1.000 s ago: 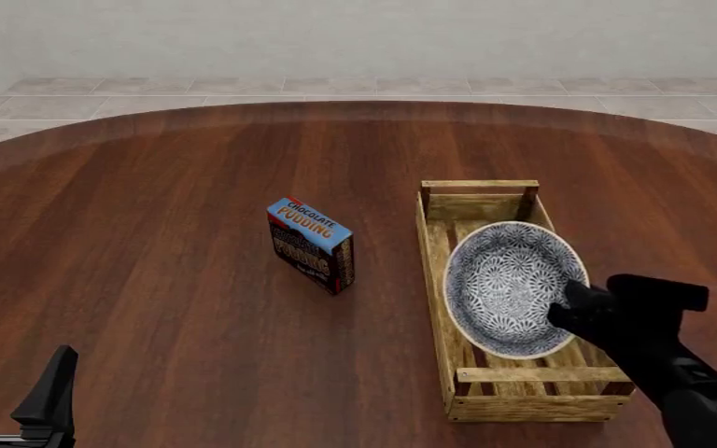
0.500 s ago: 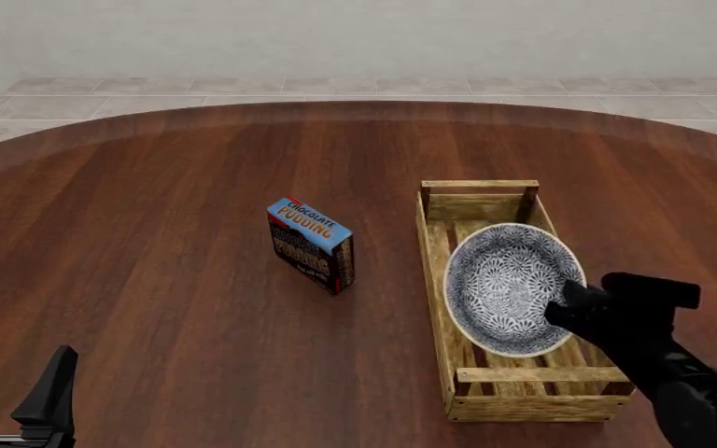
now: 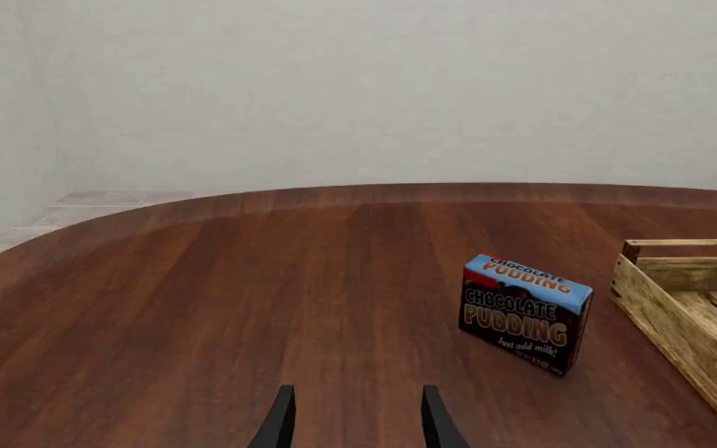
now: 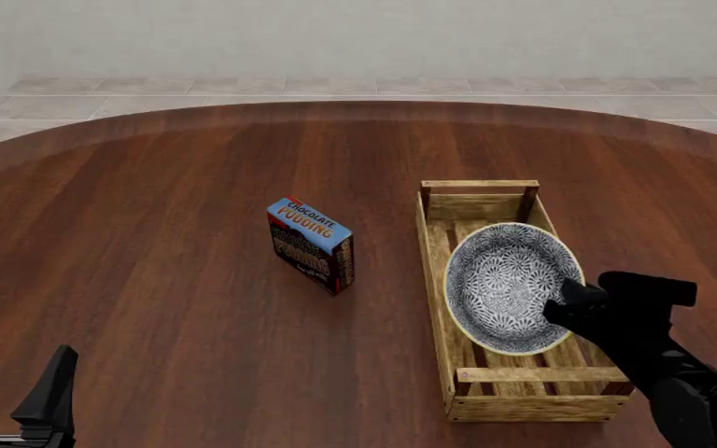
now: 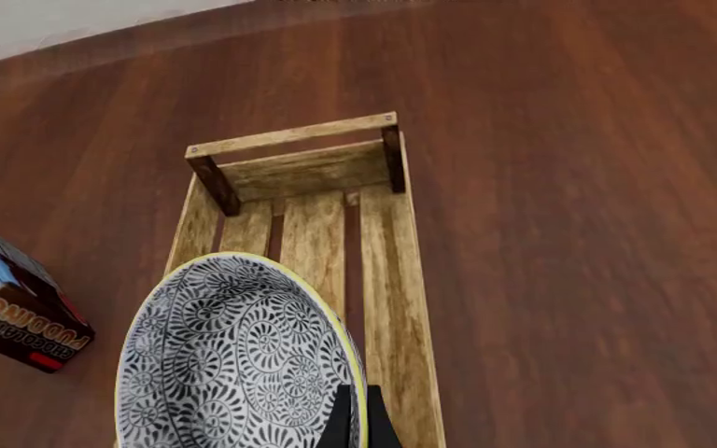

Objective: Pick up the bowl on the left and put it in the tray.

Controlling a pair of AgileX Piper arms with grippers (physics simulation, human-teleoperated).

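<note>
Bowl sits tilted over the tray, its patterned inside facing the 9 o'clock side. The right gripper pinches the bowl's rim at the 3 o'clock edge, fingers closed on it. Nearest, at the 7 o'clock corner of the counter, the left gripper holds its fingers apart around nothing. Farther out, a blue pudding box stands well apart from the tray, toward 9 o'clock.

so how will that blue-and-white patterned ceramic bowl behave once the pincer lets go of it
The blue-and-white patterned ceramic bowl looks rigid, so it should keep its shape. The right pincer holds it tilted by one rim edge, so it may drop and rock. It looks wider than the light wooden slatted tray, so it may perch on the sides.
</note>
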